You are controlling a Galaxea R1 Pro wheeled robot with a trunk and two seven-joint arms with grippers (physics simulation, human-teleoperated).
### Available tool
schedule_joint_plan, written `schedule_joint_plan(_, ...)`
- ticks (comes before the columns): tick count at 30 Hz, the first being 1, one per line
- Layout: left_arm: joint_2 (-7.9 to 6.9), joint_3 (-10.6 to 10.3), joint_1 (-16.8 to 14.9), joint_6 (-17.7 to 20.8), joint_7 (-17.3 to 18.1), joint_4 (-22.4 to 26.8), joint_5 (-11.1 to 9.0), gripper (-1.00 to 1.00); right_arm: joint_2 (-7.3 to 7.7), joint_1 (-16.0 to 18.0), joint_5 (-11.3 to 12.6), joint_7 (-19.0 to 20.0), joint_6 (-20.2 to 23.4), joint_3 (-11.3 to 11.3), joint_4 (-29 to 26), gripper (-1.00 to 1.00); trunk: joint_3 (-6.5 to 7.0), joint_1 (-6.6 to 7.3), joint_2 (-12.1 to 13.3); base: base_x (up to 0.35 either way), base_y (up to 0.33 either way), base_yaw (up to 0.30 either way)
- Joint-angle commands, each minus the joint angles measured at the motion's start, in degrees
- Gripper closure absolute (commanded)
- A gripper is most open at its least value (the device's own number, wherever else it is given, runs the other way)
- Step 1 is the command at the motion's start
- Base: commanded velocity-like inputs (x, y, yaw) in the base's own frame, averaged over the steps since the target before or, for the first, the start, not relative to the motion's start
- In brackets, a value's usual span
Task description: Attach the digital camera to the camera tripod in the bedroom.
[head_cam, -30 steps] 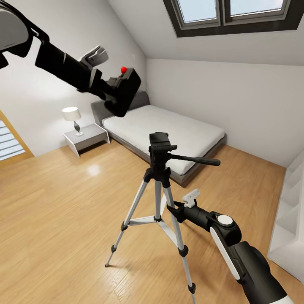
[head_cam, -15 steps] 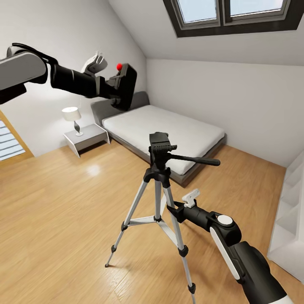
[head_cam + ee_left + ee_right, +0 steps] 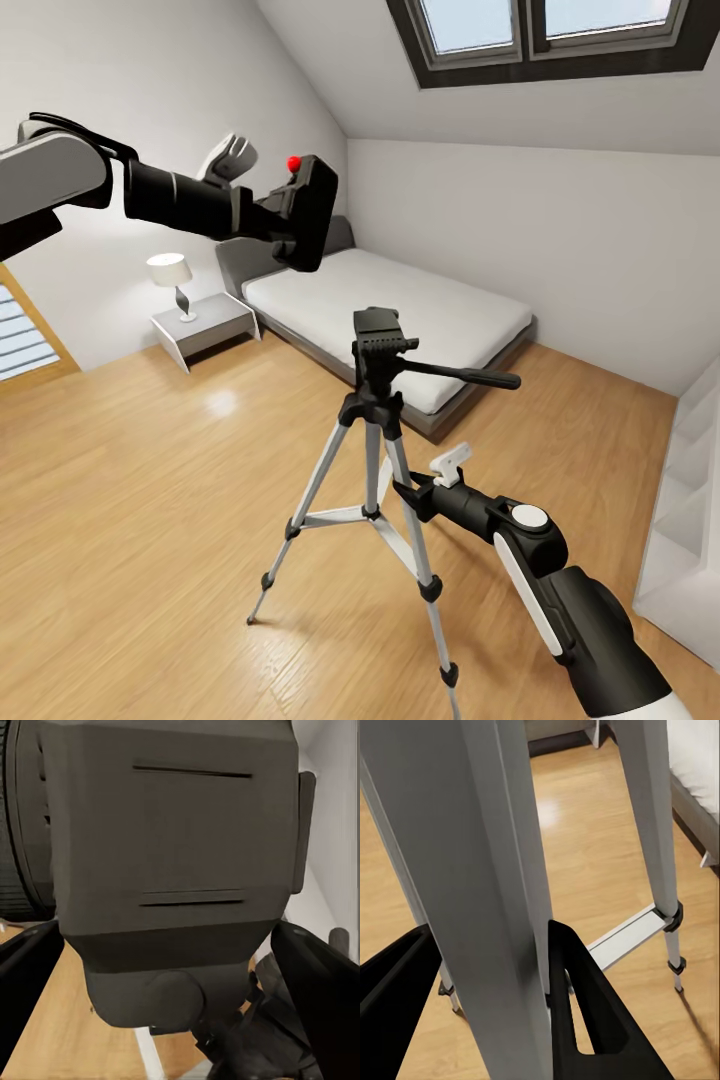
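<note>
- Within the last second the left end effector (image 3: 268,215), clamped on the digital camera (image 3: 305,210), had lifted it, then carried it a little toward the camera tripod (image 3: 377,420); the camera hung well above and to the left of the tripod head, not yet over it.
- The tripod itself had shifted slightly; the right end effector (image 3: 491,1012) gripped one silver leg, seemingly steadying it.
- Judged from this, mounting remained ahead: the camera needed bringing over the head and lowering.
- No brand, label or writing was legible anywhere.
</note>
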State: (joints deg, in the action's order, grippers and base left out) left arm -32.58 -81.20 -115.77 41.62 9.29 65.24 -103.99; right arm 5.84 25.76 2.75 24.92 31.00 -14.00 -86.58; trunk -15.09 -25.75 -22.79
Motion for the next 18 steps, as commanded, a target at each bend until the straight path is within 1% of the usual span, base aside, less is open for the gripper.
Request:
schedule_joint_plan(1, -0.04, -0.21, -0.16, 0.14, 0.29, 0.10, 0.07, 1.00, 0.02, 0.07, 0.62, 0.05, 0.47, -0.06, -0.08, 1.00, -0.11, -0.03, -0.13, 0.000, 0.000, 0.000)
schedule_joint_plan(18, -0.04, -0.21, -0.16, 0.14, 0.29, 0.10, 0.07, 1.00, 0.02, 0.07, 0.51, 0.05, 0.47, -0.06, -0.08, 1.00, -0.11, -0.03, -0.13, 0.000, 0.000, 0.000)
